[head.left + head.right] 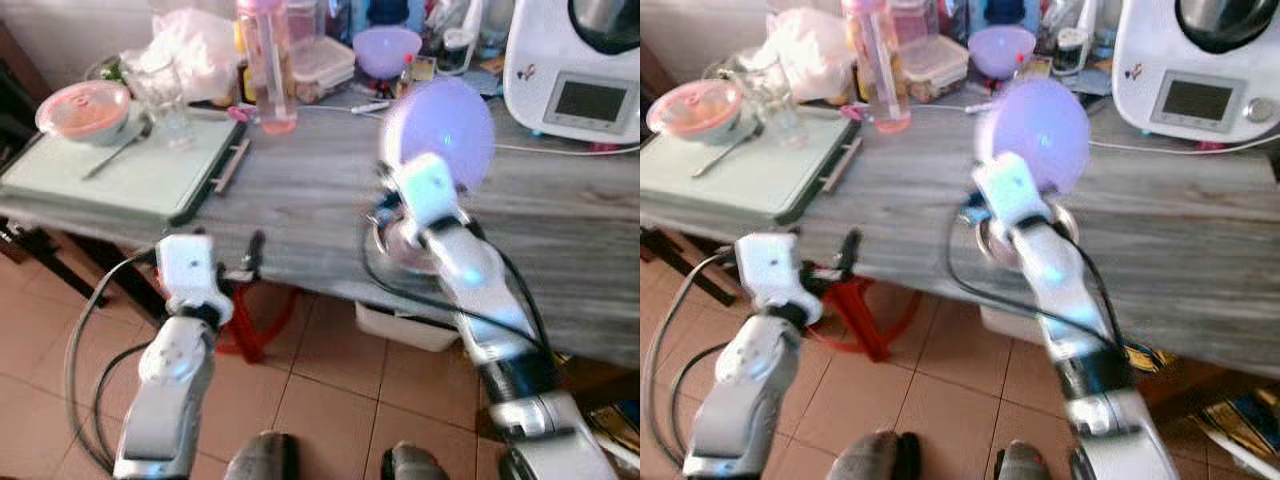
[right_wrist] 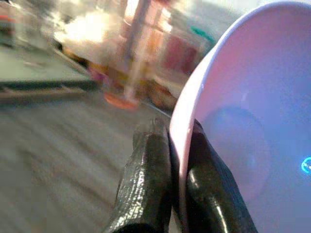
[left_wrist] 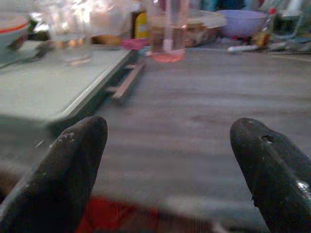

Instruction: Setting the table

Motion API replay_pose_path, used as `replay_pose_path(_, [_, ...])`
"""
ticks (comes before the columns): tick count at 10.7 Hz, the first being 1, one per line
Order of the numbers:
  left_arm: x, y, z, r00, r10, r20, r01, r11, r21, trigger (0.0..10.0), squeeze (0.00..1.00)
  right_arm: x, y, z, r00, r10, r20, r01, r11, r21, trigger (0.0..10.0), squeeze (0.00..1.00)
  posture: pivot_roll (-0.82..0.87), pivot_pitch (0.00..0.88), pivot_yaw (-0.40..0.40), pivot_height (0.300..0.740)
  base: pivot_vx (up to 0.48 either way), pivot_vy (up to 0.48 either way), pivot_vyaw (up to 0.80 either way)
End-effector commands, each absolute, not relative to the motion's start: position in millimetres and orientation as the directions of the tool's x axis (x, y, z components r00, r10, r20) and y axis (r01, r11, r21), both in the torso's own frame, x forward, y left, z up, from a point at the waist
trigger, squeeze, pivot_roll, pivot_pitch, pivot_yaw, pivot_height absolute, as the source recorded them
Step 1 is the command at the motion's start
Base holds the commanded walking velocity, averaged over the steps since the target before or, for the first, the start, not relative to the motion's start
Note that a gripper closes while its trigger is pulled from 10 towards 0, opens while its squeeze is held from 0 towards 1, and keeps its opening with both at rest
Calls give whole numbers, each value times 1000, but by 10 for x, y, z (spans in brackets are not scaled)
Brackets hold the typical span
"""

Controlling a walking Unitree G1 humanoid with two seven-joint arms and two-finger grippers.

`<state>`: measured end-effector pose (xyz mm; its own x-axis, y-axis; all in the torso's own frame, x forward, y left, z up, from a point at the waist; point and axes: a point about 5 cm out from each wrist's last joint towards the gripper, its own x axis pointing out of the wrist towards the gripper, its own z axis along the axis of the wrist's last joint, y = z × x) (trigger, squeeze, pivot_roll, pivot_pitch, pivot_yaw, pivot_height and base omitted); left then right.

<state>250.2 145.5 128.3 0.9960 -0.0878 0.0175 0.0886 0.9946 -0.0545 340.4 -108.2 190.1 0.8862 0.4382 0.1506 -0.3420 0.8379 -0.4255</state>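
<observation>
A long grey wooden bench (image 1: pixel 300 200) stood on a floor (image 1: pixel 330 400) of brown tiles. At its left end lay a pale green tray (image 1: pixel 130 175). On the tray sat a pink bowl (image 1: pixel 83 110), a spoon (image 1: pixel 115 155) and a clear glass (image 1: pixel 165 100). Just beside the tray stood a tall pink bottle (image 1: pixel 266 65). Farther back sat a purple bowl (image 1: pixel 387 50) and a clear box with a lid (image 1: pixel 320 65). A big white kitchen machine (image 1: pixel 575 70) stood at the right end.
</observation>
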Motion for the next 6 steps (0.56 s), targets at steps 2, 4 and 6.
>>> replay_pose_path(2, [2397, 1567, 1255, 999, -38, -26, 37, 999, -37, 10000, 0, 3524, -1033, 1976, 854, 506, 119, -402, 789, -465, 10000, 0, 115, 199, 79, 740, 0, 0, 0])
replay_pose_path(4, [2330, 1614, 1293, 998, -40, -40, 39, 999, -21, 10000, 0, 3660, -922, 2001, 818, 574, 32, -485, 720, -497, 10000, 0, 156, 241, 93, 740, 0, 0, 0])
replay_pose_path(6, [2263, 1646, 1312, 997, -34, -62, 34, 999, -7, 10000, 0, 3752, -817, 1992, 791, 610, -38, -531, 655, -537, 10000, 0, 179, 251, 104, 740, 0, 0, 0])
